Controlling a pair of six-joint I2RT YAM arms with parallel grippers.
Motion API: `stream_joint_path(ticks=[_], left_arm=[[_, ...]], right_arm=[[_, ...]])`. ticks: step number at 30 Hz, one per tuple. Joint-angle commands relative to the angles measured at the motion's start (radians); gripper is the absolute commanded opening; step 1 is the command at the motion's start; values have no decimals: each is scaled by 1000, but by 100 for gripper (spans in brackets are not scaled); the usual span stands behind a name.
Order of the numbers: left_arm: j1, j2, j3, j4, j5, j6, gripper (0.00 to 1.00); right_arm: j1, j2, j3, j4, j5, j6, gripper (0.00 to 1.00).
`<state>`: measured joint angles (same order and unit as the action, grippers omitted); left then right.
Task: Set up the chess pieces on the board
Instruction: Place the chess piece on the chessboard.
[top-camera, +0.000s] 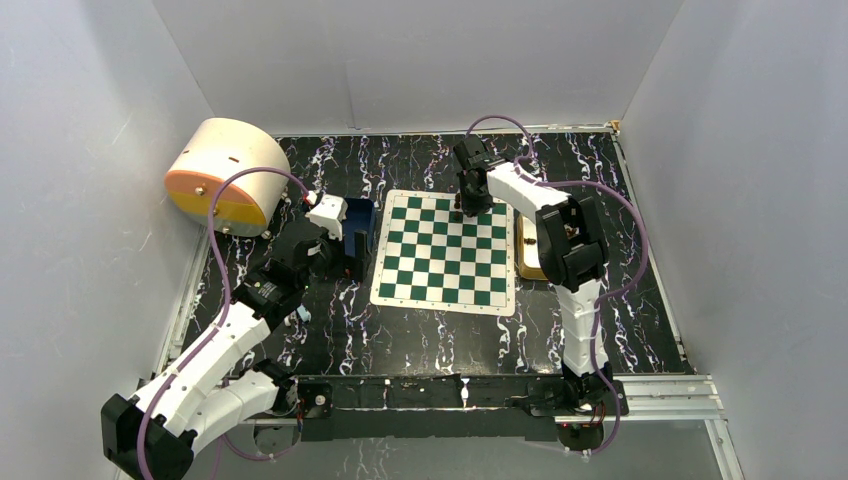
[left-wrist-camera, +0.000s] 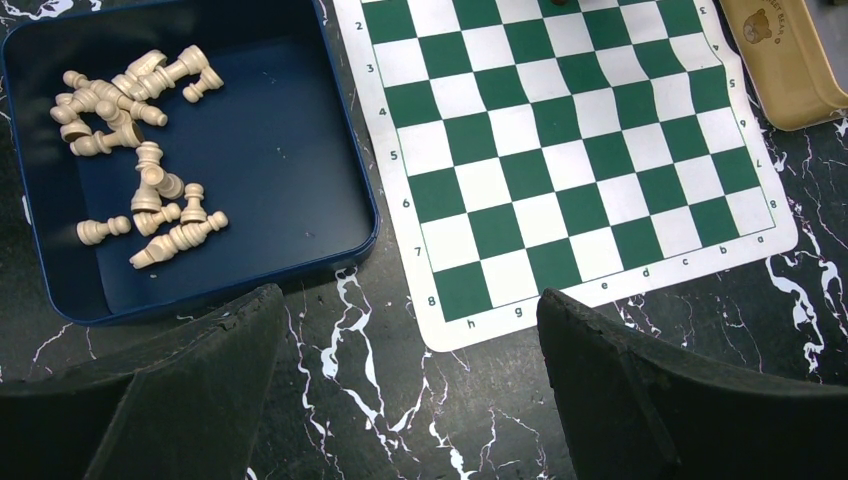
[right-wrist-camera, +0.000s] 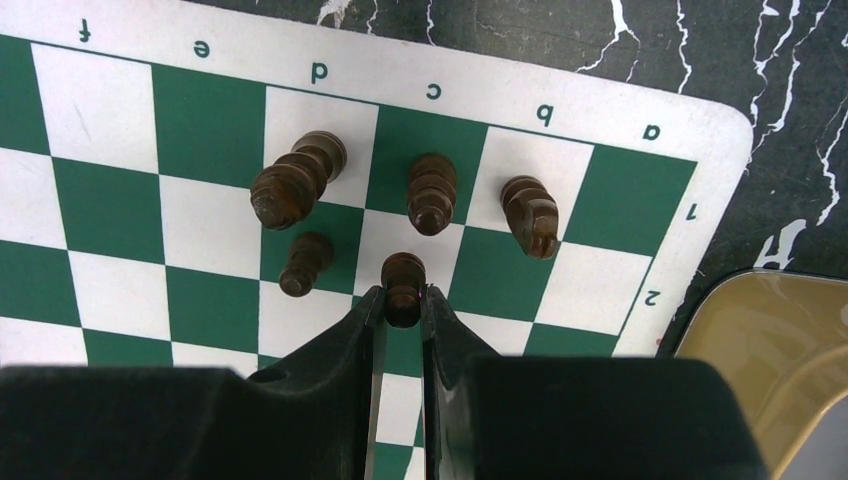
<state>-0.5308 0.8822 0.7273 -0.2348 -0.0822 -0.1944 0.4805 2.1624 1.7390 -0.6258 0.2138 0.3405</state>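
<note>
The right gripper (right-wrist-camera: 403, 305) stood over the board (right-wrist-camera: 110, 190) near its a1 corner, jaws pinched narrowly on a dark pawn (right-wrist-camera: 403, 280) on the second rank (about the c file, judging by the border letters). Four more dark chess pieces (right-wrist-camera: 432, 192) stood close by on the b, c and d files. The left gripper (left-wrist-camera: 408, 295) hung with jaws wide and empty near the board's h8 corner, just beside a blue tray (left-wrist-camera: 362, 225) holding cream pieces (left-wrist-camera: 150, 190).
</note>
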Motion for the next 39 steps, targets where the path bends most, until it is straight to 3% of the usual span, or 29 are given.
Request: stream_joint_path(ticks=[1, 39], left_arm=[[6, -24, -5, 11, -5, 3, 94], [6, -26, -5, 10, -2, 3, 94]], right_arm=[[12, 15, 54, 7, 8, 4, 25], [21, 35, 48, -32, 88, 15, 26]])
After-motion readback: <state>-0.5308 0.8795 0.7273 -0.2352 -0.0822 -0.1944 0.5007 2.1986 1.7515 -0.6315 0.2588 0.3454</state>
